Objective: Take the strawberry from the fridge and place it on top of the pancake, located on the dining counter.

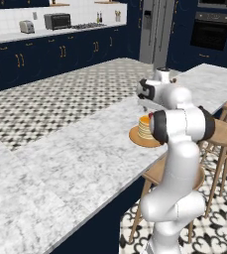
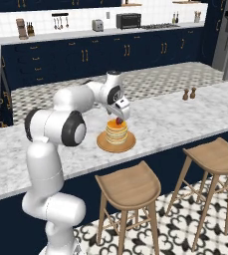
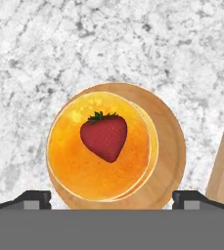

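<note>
The strawberry (image 3: 105,135), dark red with a green cap, lies on the orange-yellow top of the pancake (image 3: 69,163). The stack sits on a round tan plate (image 3: 171,151) on the marble dining counter (image 3: 133,44). My gripper (image 3: 111,197) hangs straight above, open, its fingertips (image 3: 35,197) wide to either side and touching nothing. From the right base, the gripper (image 2: 121,115) is just over the strawberry (image 2: 119,121) and the pancake (image 2: 116,134). From the left base, my arm covers part of the pancake (image 1: 144,128). The grey fridge (image 1: 154,30) stands far behind.
Two wooden stools (image 2: 130,185) (image 2: 217,154) stand along the counter's near side, below the plate (image 2: 105,145). Two small shakers (image 2: 189,93) sit on the counter to the right. Navy cabinets with a toaster oven (image 2: 128,20) line the back wall.
</note>
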Robot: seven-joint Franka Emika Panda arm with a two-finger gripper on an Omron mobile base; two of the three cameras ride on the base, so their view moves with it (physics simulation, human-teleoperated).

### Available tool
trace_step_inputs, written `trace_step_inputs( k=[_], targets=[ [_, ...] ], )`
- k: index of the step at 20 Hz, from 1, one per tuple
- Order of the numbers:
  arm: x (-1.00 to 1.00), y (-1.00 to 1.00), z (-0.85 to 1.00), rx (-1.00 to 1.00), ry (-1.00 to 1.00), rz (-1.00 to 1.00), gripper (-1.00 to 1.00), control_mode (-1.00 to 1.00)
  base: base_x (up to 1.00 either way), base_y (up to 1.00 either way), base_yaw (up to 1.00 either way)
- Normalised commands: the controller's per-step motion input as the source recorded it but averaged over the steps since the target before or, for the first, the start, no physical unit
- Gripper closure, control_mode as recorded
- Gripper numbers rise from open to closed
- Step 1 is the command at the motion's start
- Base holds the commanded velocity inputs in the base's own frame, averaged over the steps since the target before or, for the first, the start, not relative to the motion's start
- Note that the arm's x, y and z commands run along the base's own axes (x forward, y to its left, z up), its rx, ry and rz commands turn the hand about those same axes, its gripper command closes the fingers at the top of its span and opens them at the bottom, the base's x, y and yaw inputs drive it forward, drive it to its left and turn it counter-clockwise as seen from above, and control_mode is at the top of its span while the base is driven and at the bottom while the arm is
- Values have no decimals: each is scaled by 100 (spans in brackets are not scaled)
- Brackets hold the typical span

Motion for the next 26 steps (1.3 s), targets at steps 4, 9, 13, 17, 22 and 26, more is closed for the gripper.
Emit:
trace_step_inputs(
  k=[4,9,13,17,22,26],
  targets=[
    [-51,-14,25,4,0,-5,-100,-100,0,0,0],
    [-66,-37,0,6,-1,-7,-100,-100,0,0,0],
    [-73,-48,0,8,-3,-9,-100,-100,0,0,0],
    [-78,-48,-5,7,-3,-10,-100,-100,0,0,0],
    [-44,-18,-4,2,-1,-4,-100,-100,0,0,0],
    [-13,0,-1,0,0,0,-100,-100,0,0,0]
  ],
)
